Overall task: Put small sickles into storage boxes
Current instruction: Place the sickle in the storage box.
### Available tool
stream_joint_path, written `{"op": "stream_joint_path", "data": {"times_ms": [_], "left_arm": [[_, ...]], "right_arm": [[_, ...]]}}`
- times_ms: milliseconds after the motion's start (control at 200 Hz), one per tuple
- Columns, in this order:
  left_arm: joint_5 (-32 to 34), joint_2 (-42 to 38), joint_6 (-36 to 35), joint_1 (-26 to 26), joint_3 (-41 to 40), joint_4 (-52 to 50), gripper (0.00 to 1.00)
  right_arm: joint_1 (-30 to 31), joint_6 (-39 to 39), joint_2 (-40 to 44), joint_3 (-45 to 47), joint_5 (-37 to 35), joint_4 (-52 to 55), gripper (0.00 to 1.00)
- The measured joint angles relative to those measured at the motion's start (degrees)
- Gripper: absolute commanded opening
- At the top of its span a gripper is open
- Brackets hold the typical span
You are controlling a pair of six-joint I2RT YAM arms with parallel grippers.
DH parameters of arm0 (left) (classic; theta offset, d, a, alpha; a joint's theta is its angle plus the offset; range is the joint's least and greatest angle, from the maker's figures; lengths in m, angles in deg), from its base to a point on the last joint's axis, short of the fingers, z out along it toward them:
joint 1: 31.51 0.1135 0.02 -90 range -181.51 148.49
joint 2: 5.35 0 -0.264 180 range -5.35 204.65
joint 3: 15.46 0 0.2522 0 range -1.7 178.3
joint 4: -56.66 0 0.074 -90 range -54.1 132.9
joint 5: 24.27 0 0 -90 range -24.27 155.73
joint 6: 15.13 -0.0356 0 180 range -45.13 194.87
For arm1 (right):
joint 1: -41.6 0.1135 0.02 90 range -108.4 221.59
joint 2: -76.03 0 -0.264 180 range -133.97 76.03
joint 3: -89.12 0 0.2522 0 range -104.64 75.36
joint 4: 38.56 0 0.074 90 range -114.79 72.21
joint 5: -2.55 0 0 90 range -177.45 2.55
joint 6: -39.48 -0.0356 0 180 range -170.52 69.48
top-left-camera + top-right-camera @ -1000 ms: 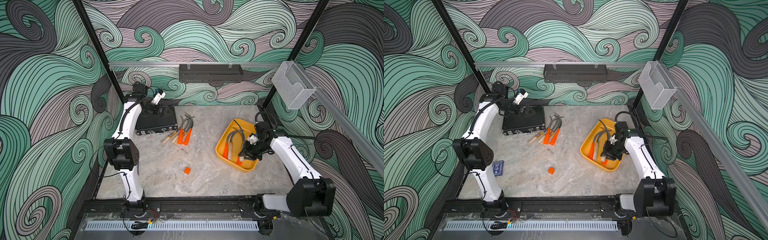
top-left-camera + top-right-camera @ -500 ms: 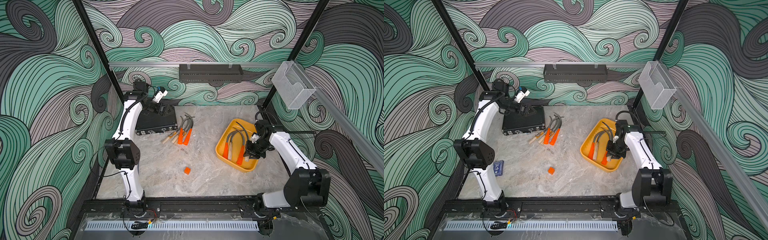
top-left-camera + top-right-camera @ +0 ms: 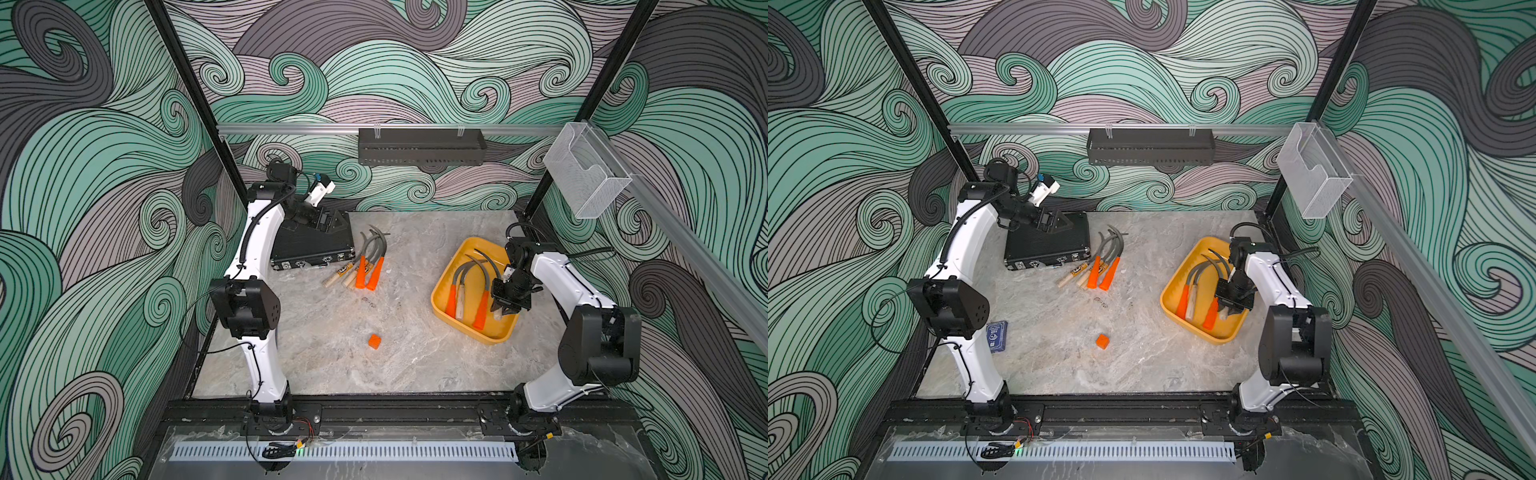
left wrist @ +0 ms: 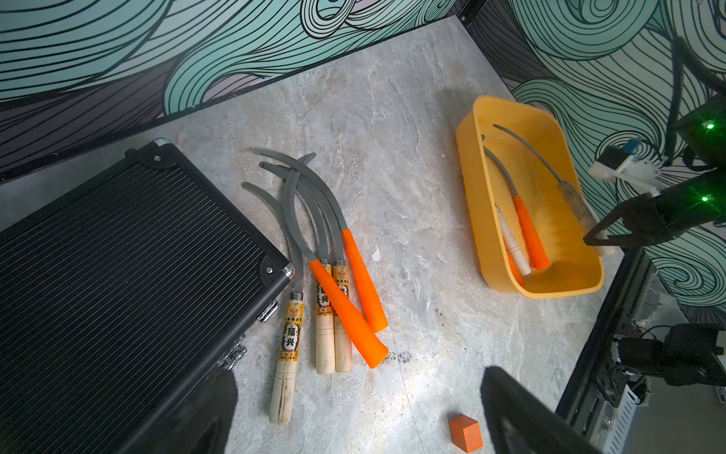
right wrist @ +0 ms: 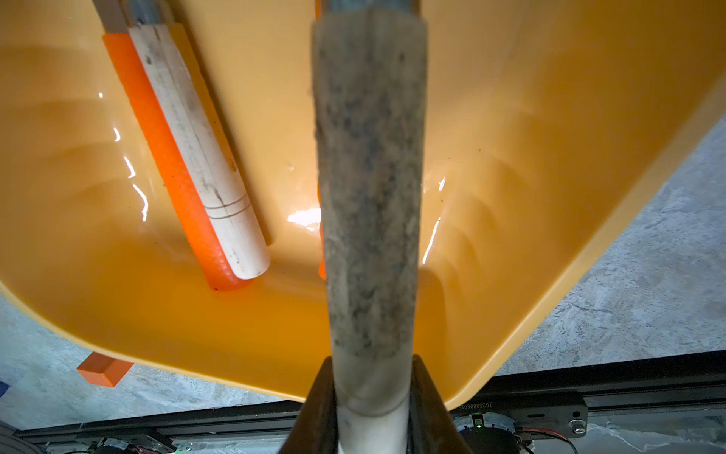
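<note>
Pale-handled sickle [image 5: 369, 177] in right tool [image 5: 373, 393], along yellow tray [image 5: 550, 157], blade rearward

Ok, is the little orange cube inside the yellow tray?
No, the orange cube lies on the tabletop, well apart from the yellow tray.

**Lighting and image quality.** Even, diffuse overhead light. Both top views are sharp, with soft shadows on the tabletop [image 3: 415, 365] beside the yellow tray [image 3: 473, 328]. Right-wrist view: white glare streaks the tray floor, and the sickle [image 5: 369, 196] held over it is slightly soft. Left-wrist view: wall lines beyond the tray bow outward.
</note>
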Motion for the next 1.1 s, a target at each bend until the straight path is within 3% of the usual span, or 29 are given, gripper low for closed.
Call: {"op": "stream_joint_path", "data": {"times_ms": [1101], "left_arm": [[0.26, -0.07, 0.13, 0.07, -3.32, 1.22, 0.97]], "right_arm": [[-1.25, -1.68, -8.57, -1.07, -2.91, -4.13, 0.0]]}}
